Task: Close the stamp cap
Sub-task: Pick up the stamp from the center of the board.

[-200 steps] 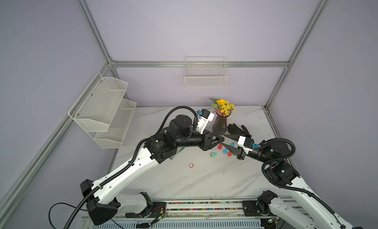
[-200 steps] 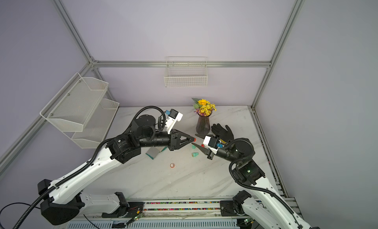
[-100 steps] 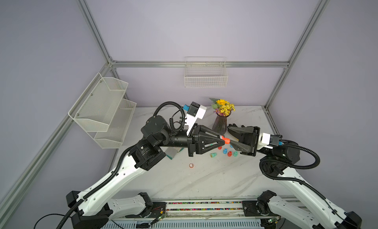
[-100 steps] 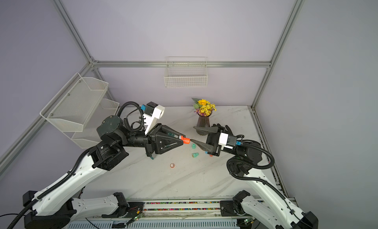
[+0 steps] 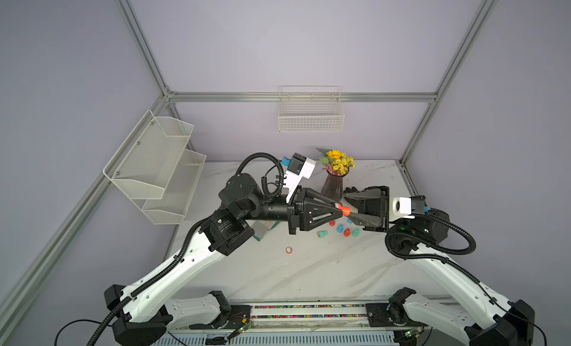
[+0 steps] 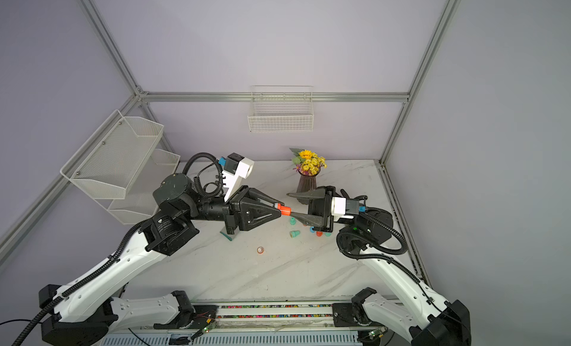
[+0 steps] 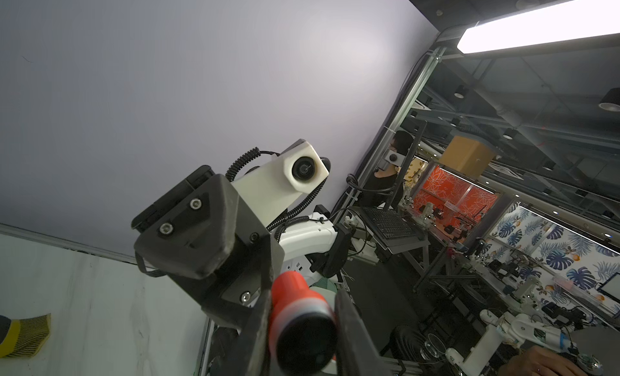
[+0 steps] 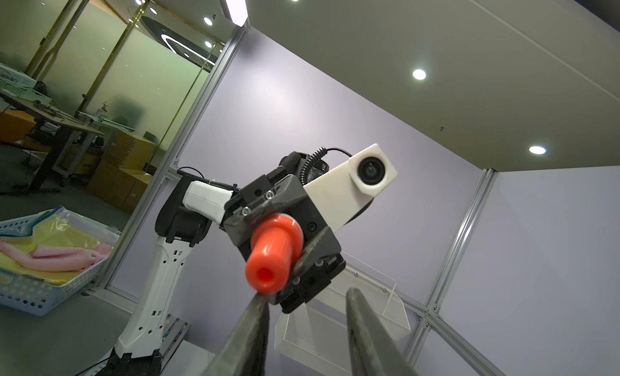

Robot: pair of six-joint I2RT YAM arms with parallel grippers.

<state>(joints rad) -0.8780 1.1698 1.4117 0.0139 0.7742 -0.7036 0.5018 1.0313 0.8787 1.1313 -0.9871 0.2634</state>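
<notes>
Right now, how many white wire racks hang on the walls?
2: a two-tier mesh rack on the left wall and a wire basket on the back wall. Nothing suggests a hidden third.

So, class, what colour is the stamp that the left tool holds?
Orange-red: the stamp shows best in the right wrist view.

A white marble-patterned tabletop [image 5: 309, 276] is seen, on which a dark ribbed glass vase of yellow flowers [image 5: 333, 185] is stood upright near the back, a loose cluster of small teal, blue, red and green plastic stamps [image 5: 346, 232] is gathered in front of it, and a small round orange cap [image 5: 289, 250] is laid apart, nearer the front.
</notes>
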